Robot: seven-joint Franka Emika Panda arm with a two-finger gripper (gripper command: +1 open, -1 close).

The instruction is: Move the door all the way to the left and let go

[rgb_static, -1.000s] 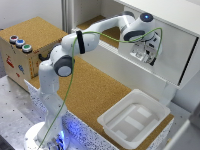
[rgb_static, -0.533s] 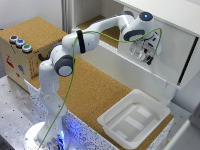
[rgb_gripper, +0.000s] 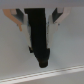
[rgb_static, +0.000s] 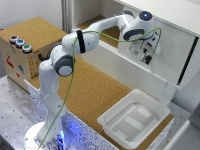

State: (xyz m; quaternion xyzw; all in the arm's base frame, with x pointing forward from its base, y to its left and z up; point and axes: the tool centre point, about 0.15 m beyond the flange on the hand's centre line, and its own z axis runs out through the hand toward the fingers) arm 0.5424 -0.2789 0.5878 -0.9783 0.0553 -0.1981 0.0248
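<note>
1. The door (rgb_static: 172, 45): a white panel in the cabinet opening, toward the exterior view's right, its dark edge at the far right. We judge it rigid, smooth and slippery on the face, sliding in a track; the edge or a handle offers the better hold.
2. Gripper (rgb_static: 146, 54): in front of the door face; it grips.
3. Exterior view: shows cabinet, arm and tray (rgb_static: 114, 118).
4. Wrist view: shows the fingers (rgb_gripper: 58, 18) flanking a dark bar (rgb_gripper: 39, 35).
</note>
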